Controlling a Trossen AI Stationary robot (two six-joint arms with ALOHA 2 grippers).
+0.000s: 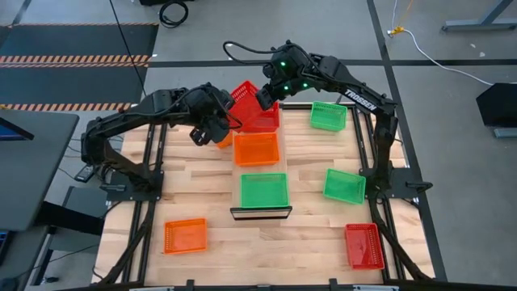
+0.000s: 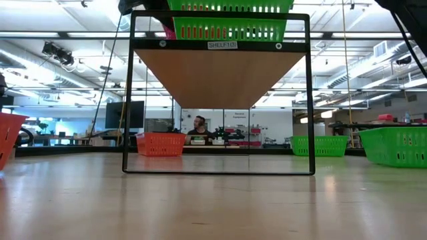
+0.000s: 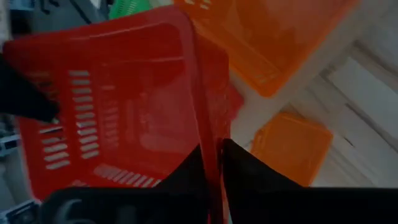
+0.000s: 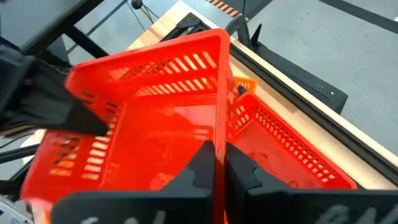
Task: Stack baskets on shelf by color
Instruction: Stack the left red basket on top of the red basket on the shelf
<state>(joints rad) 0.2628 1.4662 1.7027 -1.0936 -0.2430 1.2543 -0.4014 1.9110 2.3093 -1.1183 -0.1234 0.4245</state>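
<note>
A red basket [image 1: 244, 97] is held tilted above the far end of the shelf [image 1: 237, 182], between both grippers. My left gripper [image 1: 229, 123] is shut on its left wall, my right gripper [image 1: 266, 95] on its right wall. A second red basket [image 1: 265, 123] lies under it on the shelf's far end. Nearer on the shelf sit an orange basket [image 1: 256, 149] and a green basket [image 1: 264, 190]. The low view shows the green basket [image 2: 230, 28] on the shelf's top. My left gripper holds the tilted red basket by the rim of one side wall [image 3: 205, 134], one finger inside and one outside. The fingers [image 3: 249, 177] come from the table's left. The basket is lifted and tipped. My right gripper holds the same basket by the opposite wall's rim [image 4: 219, 118], one finger [image 4: 245, 171] on each side of the mesh. It comes from the far right, slanting down. The basket hangs tilted over the lower red basket [image 4: 283, 146].
On the tabletop lie an orange basket [image 1: 223, 140] under my left arm, a green basket [image 1: 328, 115] far right, a green basket [image 1: 345, 185] right of the shelf, a red basket [image 1: 363, 245] near right and an orange basket [image 1: 185, 236] near left.
</note>
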